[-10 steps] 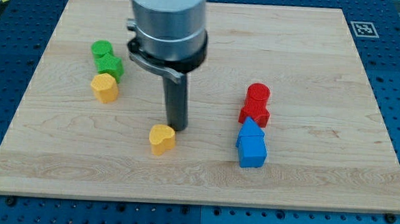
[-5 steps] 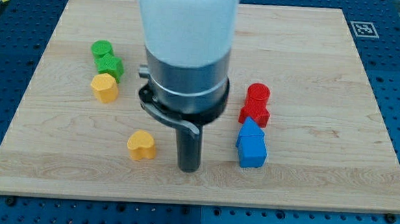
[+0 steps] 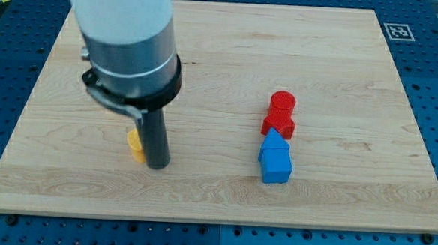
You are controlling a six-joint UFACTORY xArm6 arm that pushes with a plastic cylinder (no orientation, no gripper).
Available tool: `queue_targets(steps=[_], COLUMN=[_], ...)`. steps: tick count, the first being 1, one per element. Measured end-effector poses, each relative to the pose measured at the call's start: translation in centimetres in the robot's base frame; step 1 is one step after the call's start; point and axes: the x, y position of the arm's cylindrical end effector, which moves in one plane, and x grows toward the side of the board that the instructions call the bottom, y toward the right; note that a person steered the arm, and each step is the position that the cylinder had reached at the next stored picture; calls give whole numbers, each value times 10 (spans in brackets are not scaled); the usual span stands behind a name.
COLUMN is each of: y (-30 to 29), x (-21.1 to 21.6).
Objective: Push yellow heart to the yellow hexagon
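Observation:
The yellow heart (image 3: 134, 144) lies at the board's lower left of centre, mostly hidden behind my rod, with only its left edge showing. My tip (image 3: 157, 165) rests on the board just to the heart's right, touching or nearly touching it. The yellow hexagon is hidden behind the arm's body (image 3: 126, 35), as are the green blocks near it.
A red block (image 3: 281, 114) stands right of centre, with a blue house-shaped block (image 3: 275, 160) just below it, touching. The wooden board (image 3: 356, 85) lies on a blue pegboard table. A marker tag (image 3: 397, 31) sits at the board's top right corner.
My rod swept from right of the heart to the left. The yellow heart slid left. The arm's body now covers the yellow hexagon and green blocks.

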Motion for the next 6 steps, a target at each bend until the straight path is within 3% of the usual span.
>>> queue_targets(steps=[1, 4, 6], y=[-6, -24, -36], x=[6, -45, -38])
